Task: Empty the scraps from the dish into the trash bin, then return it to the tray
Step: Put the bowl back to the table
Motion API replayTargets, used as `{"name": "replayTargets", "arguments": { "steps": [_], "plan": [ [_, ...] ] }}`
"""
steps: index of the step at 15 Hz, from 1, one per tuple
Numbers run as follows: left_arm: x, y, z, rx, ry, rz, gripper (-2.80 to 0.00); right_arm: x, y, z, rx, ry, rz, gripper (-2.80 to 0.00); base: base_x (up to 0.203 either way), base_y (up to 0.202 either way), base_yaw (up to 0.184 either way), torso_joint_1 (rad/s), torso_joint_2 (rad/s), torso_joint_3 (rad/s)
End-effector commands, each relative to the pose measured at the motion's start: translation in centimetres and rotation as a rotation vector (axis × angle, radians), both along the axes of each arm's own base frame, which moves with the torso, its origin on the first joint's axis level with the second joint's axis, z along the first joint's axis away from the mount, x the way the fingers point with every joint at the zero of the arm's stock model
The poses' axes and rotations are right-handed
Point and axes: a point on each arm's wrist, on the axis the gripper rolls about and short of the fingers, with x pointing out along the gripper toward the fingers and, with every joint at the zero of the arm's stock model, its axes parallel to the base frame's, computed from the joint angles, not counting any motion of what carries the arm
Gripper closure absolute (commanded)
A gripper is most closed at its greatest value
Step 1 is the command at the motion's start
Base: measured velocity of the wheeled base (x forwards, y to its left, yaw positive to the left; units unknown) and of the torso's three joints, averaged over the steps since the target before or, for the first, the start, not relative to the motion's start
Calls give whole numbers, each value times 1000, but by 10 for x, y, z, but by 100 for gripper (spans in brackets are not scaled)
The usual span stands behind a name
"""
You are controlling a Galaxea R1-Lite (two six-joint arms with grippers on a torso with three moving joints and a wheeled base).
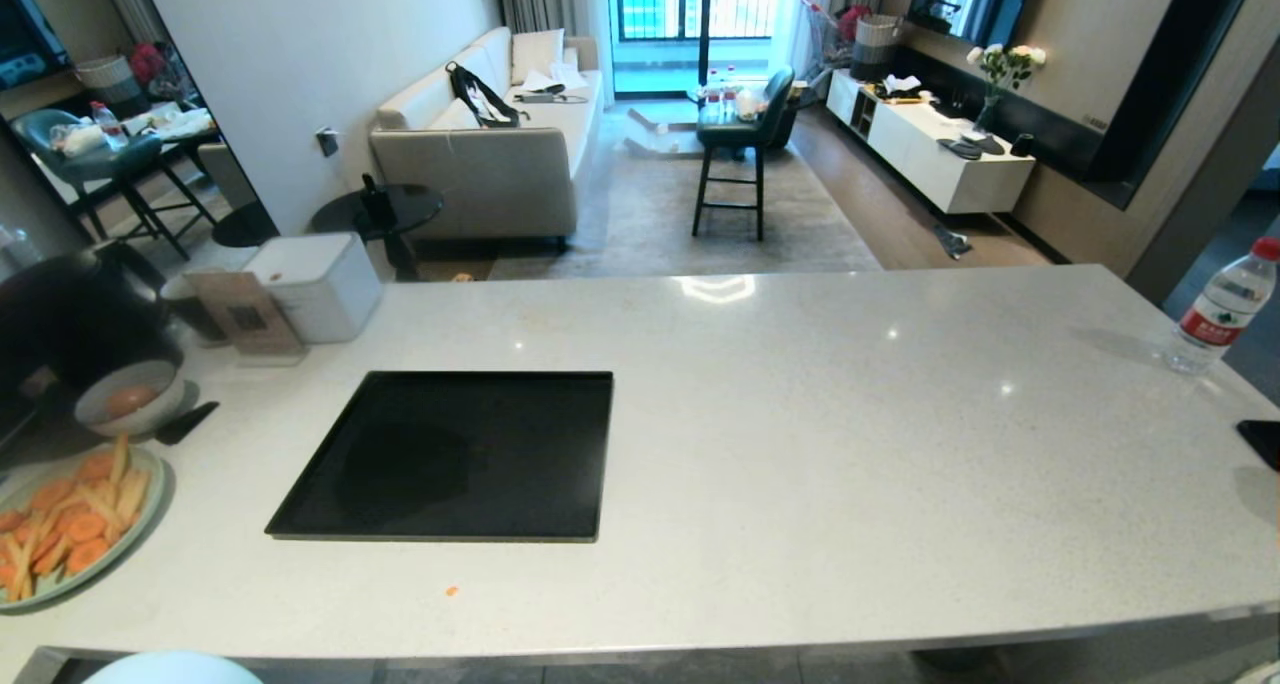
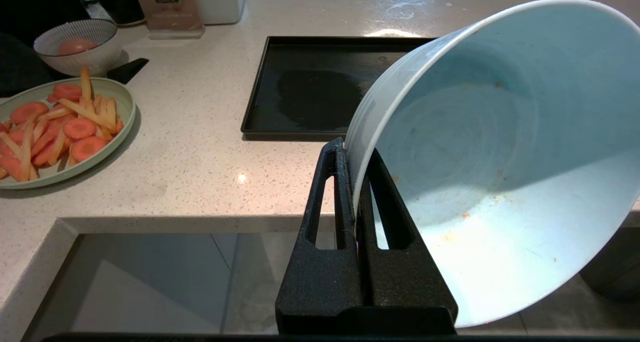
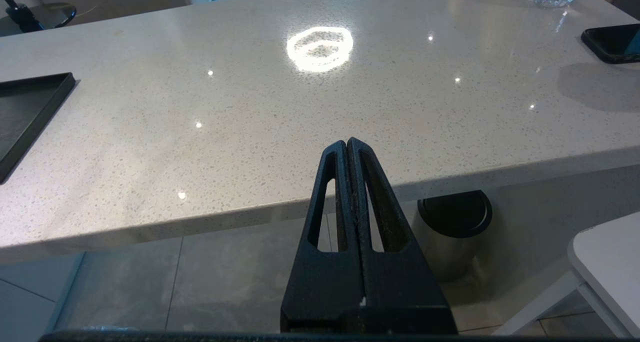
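The dish (image 2: 500, 157), a pale blue-white bowl, hangs tilted on its side just off the counter's near edge. My left gripper (image 2: 352, 149) is shut on its rim, one finger inside and one outside. Inside it I see only small orange specks; the scraps are out of view. The dish's top shows at the lower edge of the head view (image 1: 170, 669). The black tray (image 1: 450, 454) lies bare on the counter, ahead of the dish (image 2: 310, 92). The trash bin is on the floor below the counter's edge. My right gripper (image 3: 346, 143) is shut on nothing, parked before the counter's edge.
On the counter's left stand a pale green plate (image 1: 70, 524) heaped with carrot slices and fries and a grey-beige bowl (image 1: 130, 399). A water bottle (image 1: 1225, 309) and a phone (image 3: 612, 42) are at the far right. A dark steel cylinder with a black top (image 3: 452, 232) stands on the floor.
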Motion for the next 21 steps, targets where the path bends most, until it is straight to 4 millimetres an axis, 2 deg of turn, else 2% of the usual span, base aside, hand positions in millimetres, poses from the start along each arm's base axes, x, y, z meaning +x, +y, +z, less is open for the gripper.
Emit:
{"name": "replayTargets", "arguments": {
  "steps": [1,16,17,21],
  "plan": [
    [0,0,0,0,0,0,0,0,0,0,1,-1,0,0,0,0,0,0,0,0],
    [1,0,0,-4,29,-6,0,0,0,0,1,-1,0,0,0,0,0,0,0,0],
    [1,0,5,-4,32,-6,0,0,0,0,1,-1,0,0,0,0,0,0,0,0],
    [15,0,44,-4,160,-24,0,0,0,0,1,-1,0,0,0,0,0,0,0,0]
  ]
}}
